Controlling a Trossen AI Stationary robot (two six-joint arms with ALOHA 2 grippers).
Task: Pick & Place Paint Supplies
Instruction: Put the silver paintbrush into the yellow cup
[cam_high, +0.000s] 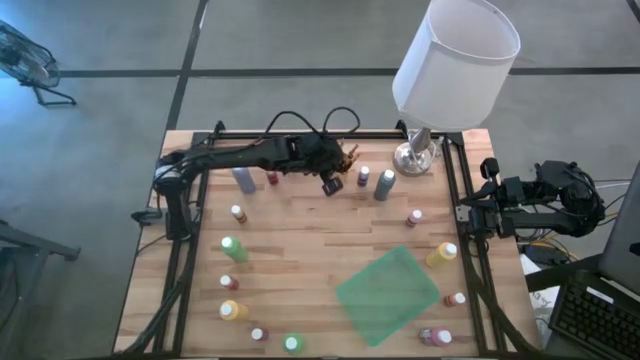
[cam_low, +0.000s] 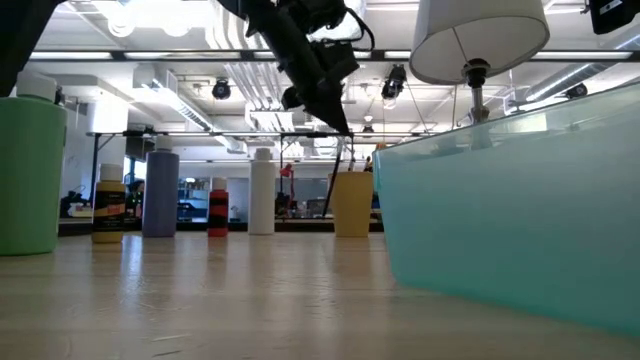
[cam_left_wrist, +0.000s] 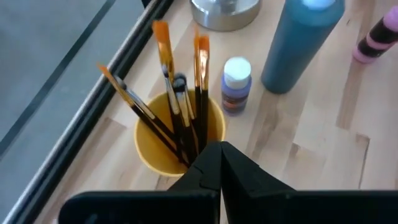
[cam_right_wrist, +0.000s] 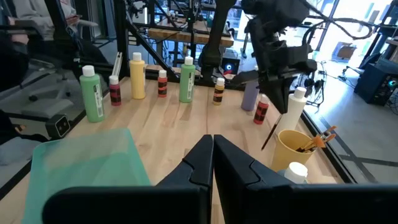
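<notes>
High view: left pincer (cam_high: 341, 172) clamped on a brush (cam_right_wrist: 272, 132) over the yellow cup (cam_left_wrist: 179, 142), arm outstretched.

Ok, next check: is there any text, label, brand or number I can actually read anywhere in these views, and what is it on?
No text is readable in any view.
Green bottle: white label strip, print too small to read.
Small yellow bottle: dark label, blurred.
Small purple bottle: label blurred.
Green bin, lamp and brush cup: no markings visible.

Lamp (cam_high: 440, 70) and bottles (cam_high: 384, 185) crowd the brush cup (cam_left_wrist: 180, 140).
</notes>
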